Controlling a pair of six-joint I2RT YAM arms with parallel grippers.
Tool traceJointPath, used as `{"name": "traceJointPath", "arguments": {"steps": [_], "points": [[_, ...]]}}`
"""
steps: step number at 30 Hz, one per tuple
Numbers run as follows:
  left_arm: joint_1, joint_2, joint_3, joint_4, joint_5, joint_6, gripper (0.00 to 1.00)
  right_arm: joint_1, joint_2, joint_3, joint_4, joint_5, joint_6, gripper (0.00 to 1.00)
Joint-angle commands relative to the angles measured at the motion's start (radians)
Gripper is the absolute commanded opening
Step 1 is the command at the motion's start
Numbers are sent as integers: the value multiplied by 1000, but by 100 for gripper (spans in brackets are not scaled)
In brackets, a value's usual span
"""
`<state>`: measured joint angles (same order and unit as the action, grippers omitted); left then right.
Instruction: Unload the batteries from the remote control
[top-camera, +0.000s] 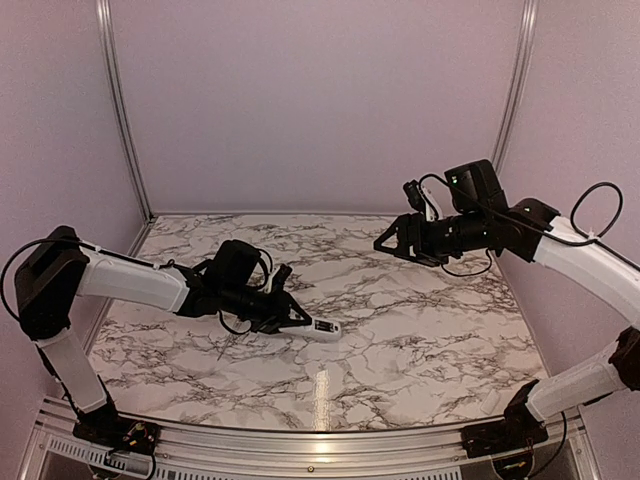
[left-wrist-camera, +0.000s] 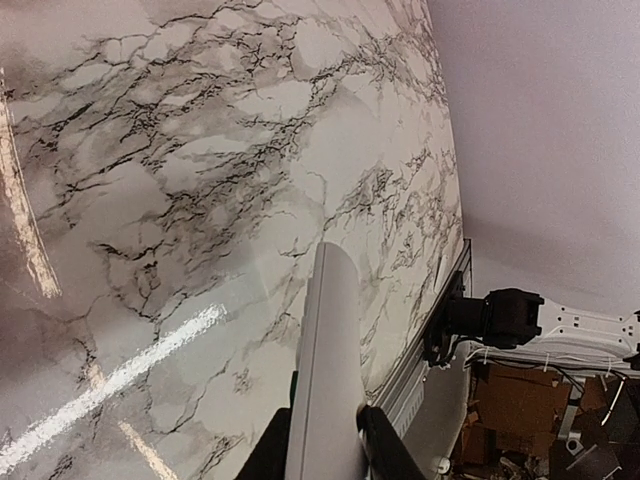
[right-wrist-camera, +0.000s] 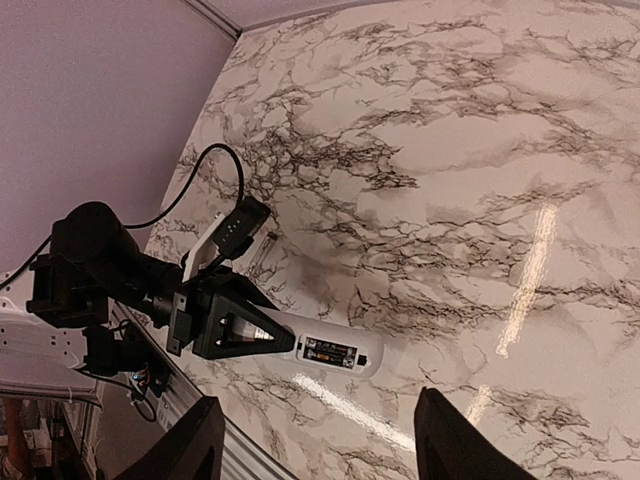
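remote control (top-camera: 324, 327) clamped in left pincer (top-camera: 296, 320) over marble table (top-camera: 420, 340); right pincer (top-camera: 385, 242) spread wide, well apart.

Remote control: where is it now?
In the top view the remote control sits left of centre, clamped in the left gripper, its free end pointing right; the right gripper hangs apart.

1. The table (top-camera: 430, 330) has a glossy white marble-pattern top with dark grey veining. A bright streak of light reflects close to the near edge, about mid-width.
2. A metal rail (top-camera: 320, 445) runs along the near edge.
3. A thin pale strip (right-wrist-camera: 262, 250) lies flat in the left half; identity unclear.
4. The remote control (top-camera: 322, 327) sits low, left of centre; contact with the top cannot be told.
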<state>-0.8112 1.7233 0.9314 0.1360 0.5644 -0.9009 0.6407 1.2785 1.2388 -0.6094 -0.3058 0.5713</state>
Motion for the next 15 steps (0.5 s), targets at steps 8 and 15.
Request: {"name": "traceJointPath", "arguments": {"steps": [8, 15], "points": [[-3, 75, -42, 57, -1, -13, 0, -7, -42, -18, -35, 16, -2, 78], [-2, 104, -29, -17, -18, 12, 0, -7, -44, -17, -35, 18, 0, 81]]}}
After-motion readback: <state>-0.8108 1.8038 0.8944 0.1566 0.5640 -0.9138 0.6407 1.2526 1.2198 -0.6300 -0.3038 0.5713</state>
